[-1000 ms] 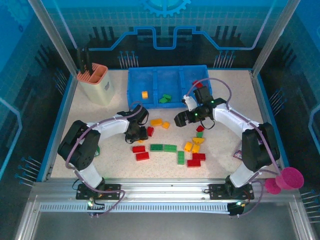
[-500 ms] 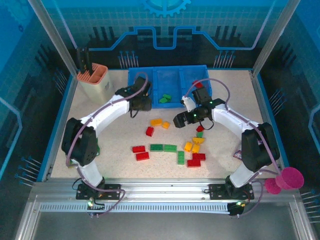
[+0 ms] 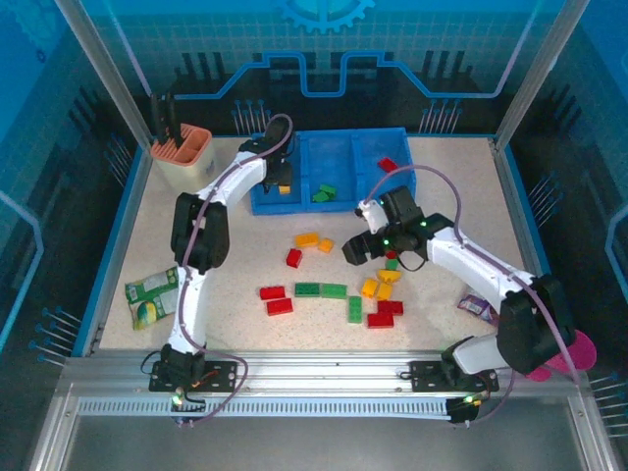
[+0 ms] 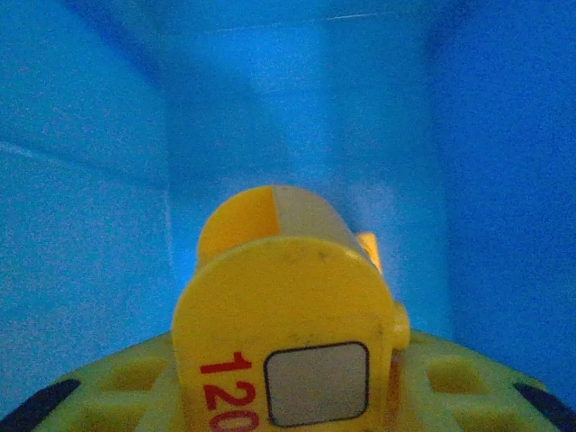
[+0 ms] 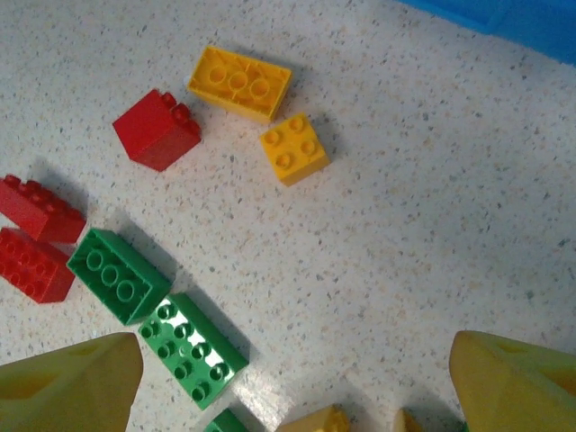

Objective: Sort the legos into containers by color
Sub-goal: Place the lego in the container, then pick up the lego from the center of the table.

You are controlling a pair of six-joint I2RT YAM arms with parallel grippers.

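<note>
Near desk: a scatter of legos (image 3: 333, 290) is spread over the speckled desk (image 3: 235, 329), in red, green and yellow-orange. They are blocky and not all studs up, some square, some longer. Most are not yet sorted.
Right tool: the right tool (image 5: 288, 369) is poised above the desk with its fingers spread wide and nothing between them. A long yellow brick (image 5: 239, 83) lies just beyond it, with a red cube (image 5: 157, 129) beside.
Containers: the containers (image 3: 334, 207), three joined blue compartments, are set at the far side. Green is lodged in the middle one, red in the right and one yellow piece in the left.
Left tool: the left tool (image 3: 278, 174) is reached down into the left compartment, pinched on a yellow lego (image 4: 288, 297). It sits so close to the lens that its rounded top and the 120 on its face are plainly read.
Step in hand: a yellow piece is judged ready to be dropped at the far side, while a fresh pick is being lined up nearer.
Next move: the left fingers need only be parted low in the compartment. The right tool must be lowered squarely over one brick, clear of its neighbours.
</note>
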